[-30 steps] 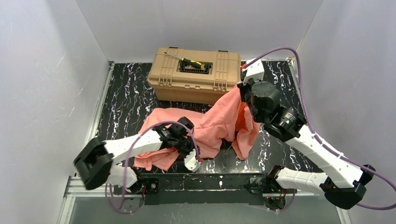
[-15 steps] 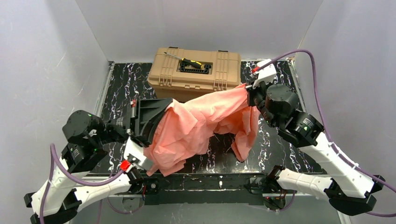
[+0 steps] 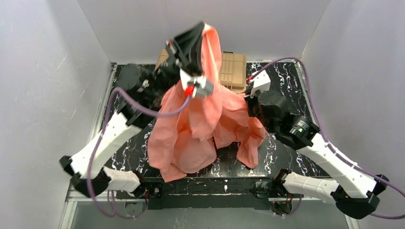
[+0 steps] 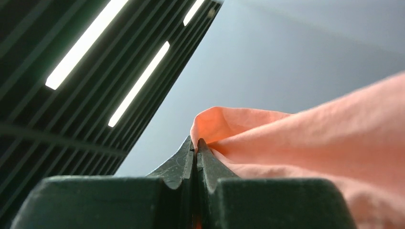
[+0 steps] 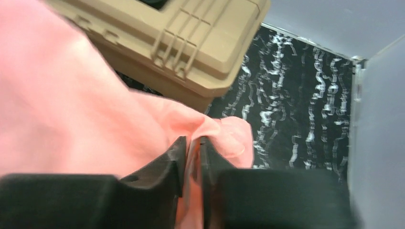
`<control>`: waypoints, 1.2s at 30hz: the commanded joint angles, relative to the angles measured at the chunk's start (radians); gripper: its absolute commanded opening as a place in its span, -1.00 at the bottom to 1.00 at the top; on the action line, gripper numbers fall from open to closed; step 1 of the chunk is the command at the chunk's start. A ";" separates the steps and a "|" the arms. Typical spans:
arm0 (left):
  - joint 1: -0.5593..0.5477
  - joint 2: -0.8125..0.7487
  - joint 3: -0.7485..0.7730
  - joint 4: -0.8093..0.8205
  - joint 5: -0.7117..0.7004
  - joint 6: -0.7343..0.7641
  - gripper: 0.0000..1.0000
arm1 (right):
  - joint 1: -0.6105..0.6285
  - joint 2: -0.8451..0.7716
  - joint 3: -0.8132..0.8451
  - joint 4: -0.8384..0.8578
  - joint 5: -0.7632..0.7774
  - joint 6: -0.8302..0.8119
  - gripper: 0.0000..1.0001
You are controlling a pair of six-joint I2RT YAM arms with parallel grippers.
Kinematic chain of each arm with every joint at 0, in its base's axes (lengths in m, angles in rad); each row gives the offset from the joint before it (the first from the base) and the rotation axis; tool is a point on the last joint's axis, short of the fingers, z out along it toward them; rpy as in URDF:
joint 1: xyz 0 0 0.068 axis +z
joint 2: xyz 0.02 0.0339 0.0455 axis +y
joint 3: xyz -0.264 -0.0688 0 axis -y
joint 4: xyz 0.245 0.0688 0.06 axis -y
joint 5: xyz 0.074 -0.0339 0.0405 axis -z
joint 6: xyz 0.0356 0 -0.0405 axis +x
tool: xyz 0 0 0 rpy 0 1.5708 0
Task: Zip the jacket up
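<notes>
Rising from lower centre to top centre, the left jaws are hoisting the jacket (image 3: pixel 191 138) clamped between them, the right jaws releasing another fold, likely opening it out for zipping.

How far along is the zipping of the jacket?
Done: only the pickup. In hand: the left jaws pinch the jacket high above the table, the right jaws are releasing another fold lower; it hangs crumpled between them. Left: probably spread it, find the zipper, which no view shows, and close it.
</notes>
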 commanded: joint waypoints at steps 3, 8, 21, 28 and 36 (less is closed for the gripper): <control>0.212 0.215 0.264 0.222 -0.197 -0.201 -1.00 | -0.007 0.013 -0.064 0.020 0.108 0.030 0.60; 0.263 0.274 0.264 0.223 -0.172 -0.249 -1.00 | -0.007 -0.028 -0.085 0.007 0.071 0.009 0.97; 0.364 0.433 0.427 0.249 -0.112 -0.280 -1.00 | -0.001 -0.014 -0.316 0.116 -0.320 0.075 0.92; 0.368 0.422 0.380 0.249 -0.062 -0.276 -1.00 | 0.006 0.142 -0.440 0.401 -0.390 0.041 0.92; 0.368 0.435 0.404 0.249 -0.058 -0.274 -1.00 | 0.007 0.423 -0.460 0.701 -0.375 -0.017 0.97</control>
